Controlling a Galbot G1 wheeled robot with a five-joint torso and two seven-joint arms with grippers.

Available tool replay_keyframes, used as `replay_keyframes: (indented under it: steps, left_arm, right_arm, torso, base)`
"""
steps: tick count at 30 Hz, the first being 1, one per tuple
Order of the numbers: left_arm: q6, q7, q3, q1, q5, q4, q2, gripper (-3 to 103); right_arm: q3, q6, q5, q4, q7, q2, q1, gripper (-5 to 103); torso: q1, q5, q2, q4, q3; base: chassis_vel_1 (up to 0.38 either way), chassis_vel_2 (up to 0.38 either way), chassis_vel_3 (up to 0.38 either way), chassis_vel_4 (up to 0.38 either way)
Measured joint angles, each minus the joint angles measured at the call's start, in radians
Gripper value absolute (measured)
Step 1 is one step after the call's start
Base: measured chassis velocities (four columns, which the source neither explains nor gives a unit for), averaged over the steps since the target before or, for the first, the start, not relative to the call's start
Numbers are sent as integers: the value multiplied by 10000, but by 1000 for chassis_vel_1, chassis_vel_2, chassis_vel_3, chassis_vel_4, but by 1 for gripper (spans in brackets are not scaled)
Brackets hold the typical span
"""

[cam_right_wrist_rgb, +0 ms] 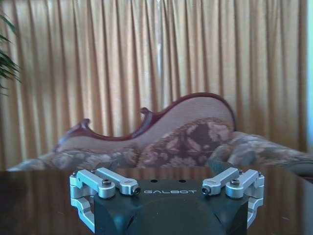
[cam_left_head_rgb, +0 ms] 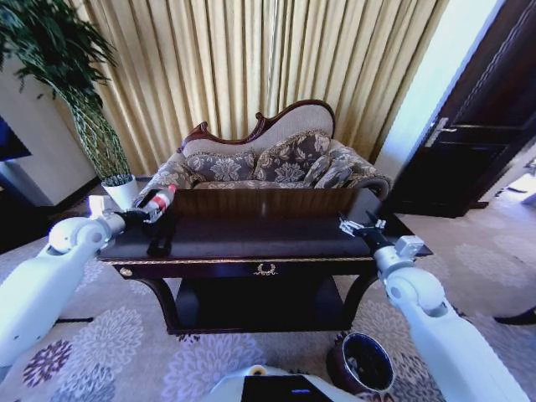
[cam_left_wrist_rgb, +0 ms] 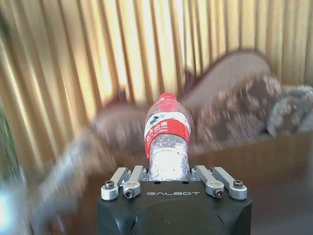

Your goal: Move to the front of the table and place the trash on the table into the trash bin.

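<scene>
Bottle (cam_left_head_rgb: 159, 201) — clear plastic, red cap and red-and-white label; held in the left pincer (cam_left_head_rgb: 144, 214) above the left end of the desk, cap pointing up and away from the robot. In the left wrist view the bottle (cam_left_wrist_rgb: 167, 139) sits squarely between the fingers, which are clamped on its crumpled lower body.

Desk (cam_left_head_rgb: 251, 239) — glossy dark wood, gold edge trim, gold emblem at front centre, curved legs, lower shelf; directly ahead of the robot.

Bin (cam_left_head_rgb: 362, 363) — small, round, dark reddish-brown with a black inside; on the patterned carpet near the desk's front right leg, beside the right arm.

Right pincer (cam_left_head_rgb: 356, 226) — over the right end of the desk, holding nothing; in the right wrist view its linkages are folded outward, so the fingers seem to stand apart, though the tips themselves are hard to make out.

Surroundings — a patterned sofa (cam_left_head_rgb: 276, 163) just behind the desk, gold curtains (cam_left_head_rgb: 251, 67) behind that, a potted plant (cam_left_head_rgb: 100, 142) at far left.
</scene>
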Motion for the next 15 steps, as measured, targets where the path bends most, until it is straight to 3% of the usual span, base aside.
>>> replay_keyframes:
  steps: [1,2,4,7,10,14,15]
  left_arm:
    - [-608,27,44,58,495,-103,6,34]
    - [-608,27,44,58,495,-103,6,34]
    - [-1834,-21,6,300,1257,-663,14,34]
    - [-2243,-112,-147,483,1422,-1033,-61,34]
    - [-3339,-390,-413,1015,1994,-1923,-616,34]
    - [-3922,-479,-342,1212,2385,-2173,-762,34]
    - [-4651,-553,-40,1249,3145,-2213,-822,34]
  right_arm:
    - [-105,-7,168,17,14,-96,101,100]
    - [-105,-7,168,17,14,-96,101,100]
    - [-448,-24,1089,68,23,-442,515,100]
    - [-635,-33,1776,120,-7,-638,765,100]
    - [-1302,-217,4053,174,-580,-1151,1880,100]
    - [-1664,-231,4836,35,-1112,-1304,2498,100]
    - [-2022,-262,5453,-97,-1661,-1353,2988,100]
  torso:
    - [0,-2,0,2,0]
    - [0,-2,0,2,0]
    - [0,-2,0,1,0]
    - [0,0,0,1,0]
    - [0,-2,1,0,-1]
    - [0,-4,0,3,0]
    - [0,-3,0,4,0]
  base:
    - [0,0,0,0]
    - [0,0,0,0]
    - [0,0,0,0]
    - [0,0,0,0]
    - [0,0,0,0]
    - [0,0,0,0]
    - [0,0,0,0]
